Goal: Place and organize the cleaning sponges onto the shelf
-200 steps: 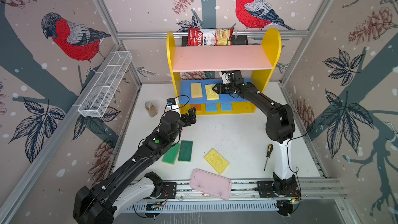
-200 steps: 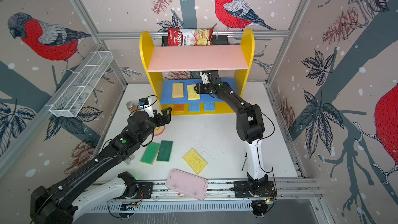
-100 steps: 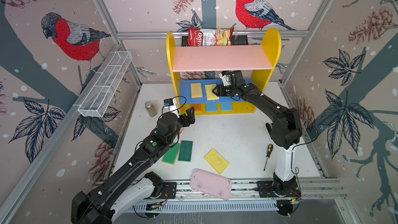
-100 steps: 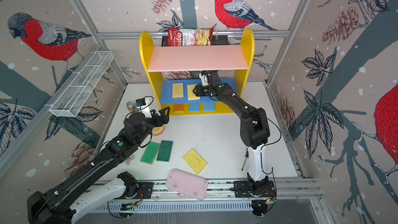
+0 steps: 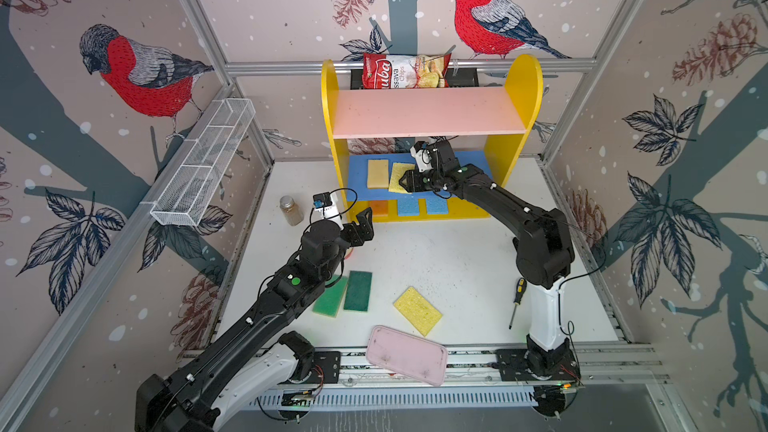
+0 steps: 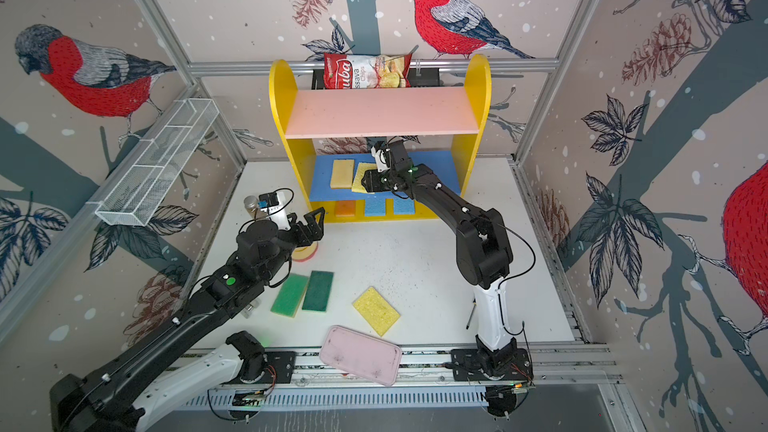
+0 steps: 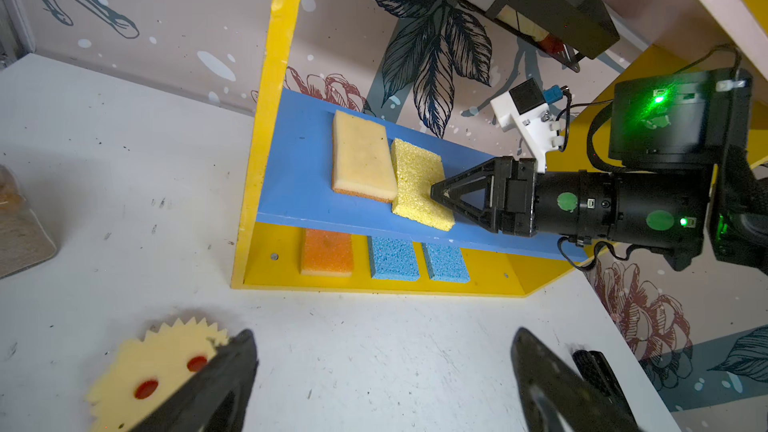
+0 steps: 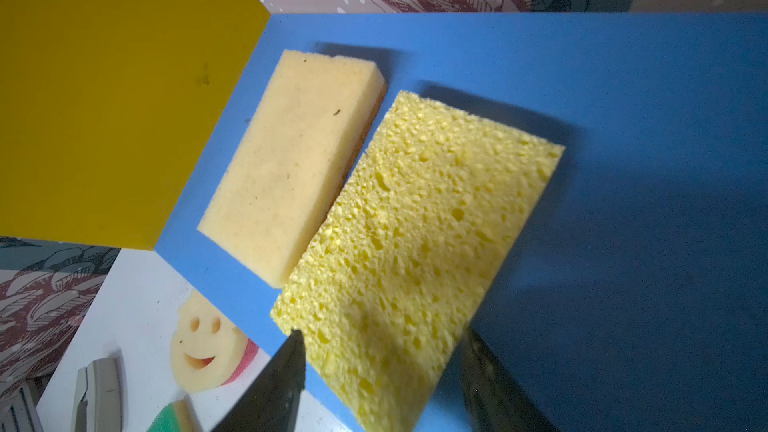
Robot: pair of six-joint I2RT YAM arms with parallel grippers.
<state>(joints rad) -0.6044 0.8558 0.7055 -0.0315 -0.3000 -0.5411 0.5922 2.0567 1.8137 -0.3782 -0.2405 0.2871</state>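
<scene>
Pink tray [image 5: 406, 355] at 6 o'clock, overhanging the front rail. Four sponges not yet shelved. Loose yellow sponge [image 5: 417, 310] just beyond the tray, long axis roughly 10 to 4 o'clock. Light green sponge [image 5: 330, 297] and dark green sponge [image 5: 358, 290] side by side at 7 o'clock, partly under the left forearm. Smiley sponge [image 6: 305, 252] at 9 o'clock. Screwdriver [image 5: 516, 299] at 4 o'clock, jar [image 5: 290, 210] at 10 o'clock.

Left gripper [image 7: 382, 338] spread wide, nothing between the fingers, hovering over the table. Smiley sponge just toward 6 o'clock of it, part hidden by one finger. Round, so no axis to match. Left arm judged far the nearer, with only a short pull-back and descent needed.

Shelf [image 5: 332, 126] at 12 o'clock. Orange sponge [image 5: 379, 207], one blue sponge [image 5: 406, 206] and a second blue sponge [image 5: 436, 205] on the base. Tan sponge [image 5: 377, 173] and shelved yellow sponge [image 8: 415, 243] just beside each other on the blue board [image 5: 357, 184], slightly skewed.

Right gripper [image 8: 382, 338] straddling the near end of the shelved yellow sponge across its short width. Pinching or released: cannot tell.

Pink board [image 5: 428, 112] bare. Chip bag [image 5: 403, 72] behind.
</scene>
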